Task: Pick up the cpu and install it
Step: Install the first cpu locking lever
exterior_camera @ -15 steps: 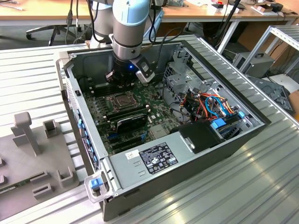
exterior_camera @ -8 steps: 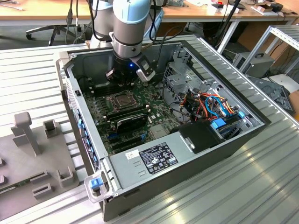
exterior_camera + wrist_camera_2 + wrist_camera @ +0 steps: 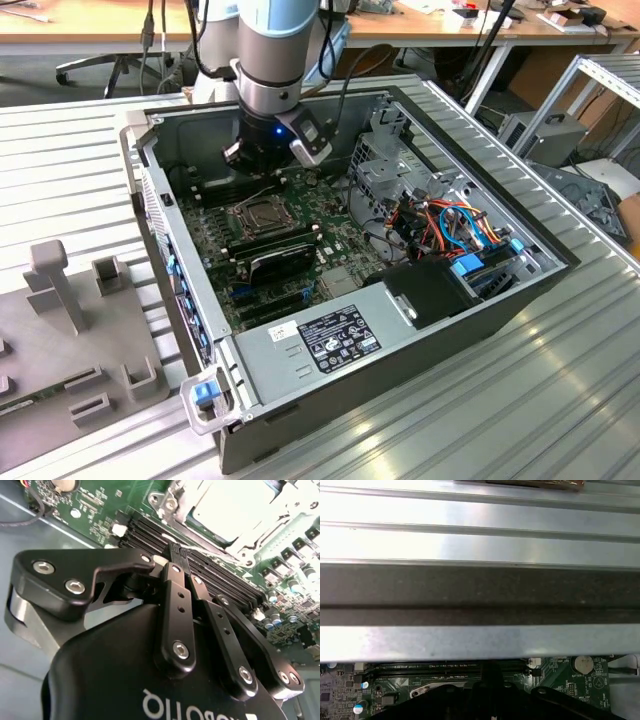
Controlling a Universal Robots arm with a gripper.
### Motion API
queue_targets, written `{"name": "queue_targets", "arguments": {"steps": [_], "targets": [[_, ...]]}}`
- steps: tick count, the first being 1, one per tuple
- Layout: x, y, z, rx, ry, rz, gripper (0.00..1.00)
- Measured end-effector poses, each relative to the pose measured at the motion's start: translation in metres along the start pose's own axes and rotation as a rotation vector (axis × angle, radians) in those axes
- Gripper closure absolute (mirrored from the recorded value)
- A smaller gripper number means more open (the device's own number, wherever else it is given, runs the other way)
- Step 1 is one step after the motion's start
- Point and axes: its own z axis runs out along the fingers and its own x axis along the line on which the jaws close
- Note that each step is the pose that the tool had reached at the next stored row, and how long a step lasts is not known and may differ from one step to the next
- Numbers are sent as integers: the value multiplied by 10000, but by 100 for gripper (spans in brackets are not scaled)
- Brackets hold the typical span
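Grey-tan cpu (image 3: 235, 505) seated in socket (image 3: 280, 535), beyond pincer (image 3: 176, 552); fingers together, empty.

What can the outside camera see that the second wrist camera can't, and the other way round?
Exterior view: the whole open computer case, its coloured cables, the robot arm and a grey holder beside the case. Second wrist view: the black pincer up close, in front of the memory slots. Both: the green motherboard and silver socket.
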Motion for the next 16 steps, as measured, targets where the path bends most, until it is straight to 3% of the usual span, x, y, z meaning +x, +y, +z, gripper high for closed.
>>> {"name": "queue_targets", "arguments": {"steps": [4,8,13,16], "targets": [[93,2,-19,0,-176,-25,89],[131,8,-60,-4,-351,-50,89],[215,9,-75,-4,-660,-96,89],[279,9,-83,8,-803,-118,89]]}}
